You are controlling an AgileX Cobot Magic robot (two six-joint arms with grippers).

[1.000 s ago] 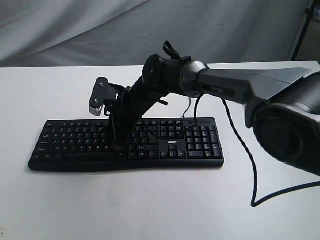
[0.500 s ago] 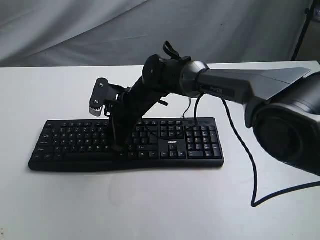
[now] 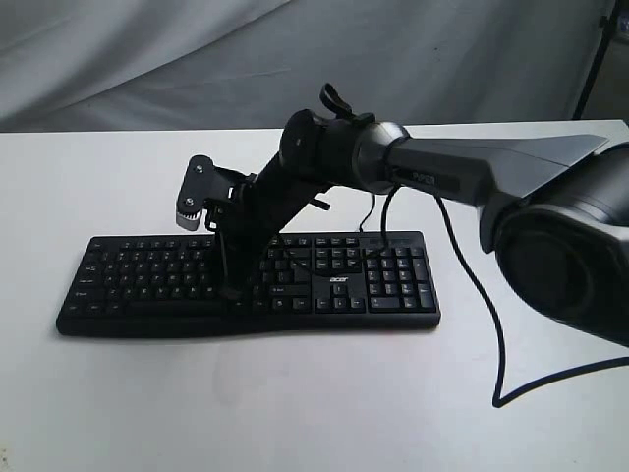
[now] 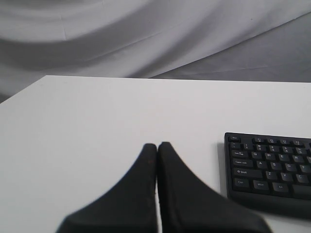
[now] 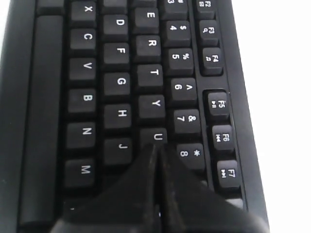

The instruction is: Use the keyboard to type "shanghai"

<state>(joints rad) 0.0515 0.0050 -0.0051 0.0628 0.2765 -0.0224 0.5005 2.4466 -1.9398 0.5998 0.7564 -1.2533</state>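
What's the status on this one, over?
Right gripper shut, tip down by the U key, contact unclear. Left gripper shut, off the end of the keyboard. Nothing else on the keys.

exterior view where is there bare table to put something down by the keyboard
Wide bare table in front of the keyboard, and behind its left end up to the grey cloth. Crowded: the right arm spans the keyboard's middle; the cable loops across the right side.
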